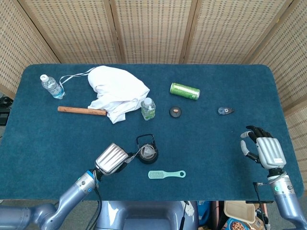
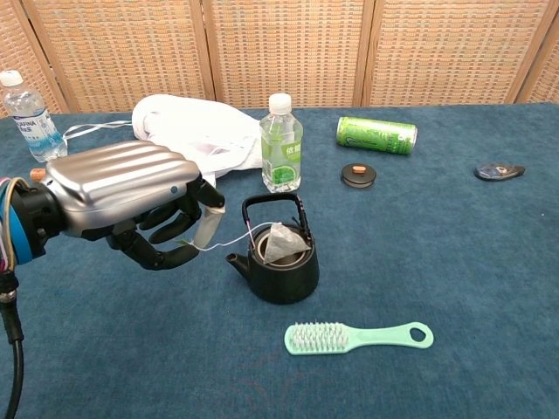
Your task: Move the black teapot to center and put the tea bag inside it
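Observation:
The black teapot [image 1: 147, 152] [image 2: 281, 262] stands upright near the table's front middle, handle raised and no lid on. The tea bag [image 2: 281, 242] sits in its opening. A thin string [image 2: 227, 243] runs from the bag leftward to the fingertips of my left hand [image 1: 111, 159] [image 2: 131, 201], which pinches its end, left of the pot and apart from it. My right hand [image 1: 266, 149] hovers at the front right edge, fingers apart, holding nothing; the chest view does not show it.
A green brush [image 1: 166, 174] [image 2: 358, 336] lies just in front of the pot. Behind it are a small bottle [image 1: 148, 109], a black lid [image 1: 176, 112], a green can [image 1: 184, 90], white cloth [image 1: 117, 91], a wooden stick [image 1: 81, 110] and a water bottle [image 1: 51, 86].

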Tool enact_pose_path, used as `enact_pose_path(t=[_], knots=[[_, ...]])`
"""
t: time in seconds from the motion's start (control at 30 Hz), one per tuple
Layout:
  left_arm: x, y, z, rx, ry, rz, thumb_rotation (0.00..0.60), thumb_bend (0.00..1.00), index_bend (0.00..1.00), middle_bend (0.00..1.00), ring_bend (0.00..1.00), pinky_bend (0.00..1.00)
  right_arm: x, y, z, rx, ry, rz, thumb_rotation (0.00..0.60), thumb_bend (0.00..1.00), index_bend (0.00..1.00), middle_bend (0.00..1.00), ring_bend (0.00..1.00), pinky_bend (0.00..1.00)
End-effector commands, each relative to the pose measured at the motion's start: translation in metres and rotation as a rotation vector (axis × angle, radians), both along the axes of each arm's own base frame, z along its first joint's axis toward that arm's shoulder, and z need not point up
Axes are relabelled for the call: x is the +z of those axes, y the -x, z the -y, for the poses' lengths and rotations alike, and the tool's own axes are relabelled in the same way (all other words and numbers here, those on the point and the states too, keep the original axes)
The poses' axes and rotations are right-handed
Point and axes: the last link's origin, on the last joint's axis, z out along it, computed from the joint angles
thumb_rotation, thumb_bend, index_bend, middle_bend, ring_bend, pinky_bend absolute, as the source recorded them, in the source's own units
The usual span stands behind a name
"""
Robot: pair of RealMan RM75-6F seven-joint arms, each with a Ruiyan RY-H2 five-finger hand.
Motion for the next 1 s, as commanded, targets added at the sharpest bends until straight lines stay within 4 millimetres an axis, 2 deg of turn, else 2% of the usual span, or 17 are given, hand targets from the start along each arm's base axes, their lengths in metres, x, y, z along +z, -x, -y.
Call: enact_pose_path(t=[0.03, 0.2, 0.4, 0.8, 1.0], knots=[[-0.001, 0.003, 0.002, 0.008, 0.004, -0.046, 0.6, 0.43, 0.63, 0.8, 0.74, 0.8, 0.0, 0.0, 0.0, 0.0, -0.001, 0.001, 0.0, 0.65, 0.39, 0.28, 0.22, 0.31], [-0.002, 0.003, 0.005, 0.006, 0.003, -0.073, 0.6, 0.43, 0.62, 0.8, 0.74, 0.8, 0.0, 0.0, 0.0, -0.006, -0.002, 0.0, 0.0, 0.65, 0.39, 0.28, 0.22, 0.31], [-0.002, 0.004, 0.007, 0.01, 0.014, -0.131, 0.6, 0.43, 0.55, 0.8, 0.74, 0.8, 0.0, 0.001, 0.0, -0.008, -0.003, 0.004, 0.0, 0.65, 0.39, 0.29, 0.22, 0.31], [-0.002, 0.001, 0.012, 0.009, 0.001, -0.131, 0.6, 0.4, 0.46, 0.8, 0.74, 0.8, 0.001, 0.001, -0.001, -0.009, -0.003, 0.006, 0.0, 0.65, 0.39, 0.29, 0.22, 0.31], [0.001, -0.001, 0.011, -0.003, -0.006, -0.125, 0.6, 0.39, 0.35, 0.8, 0.74, 0.8, 0.001, 0.0, -0.001, -0.007, -0.003, 0.007, 0.0, 0.65, 0.39, 0.29, 0.22, 0.31]])
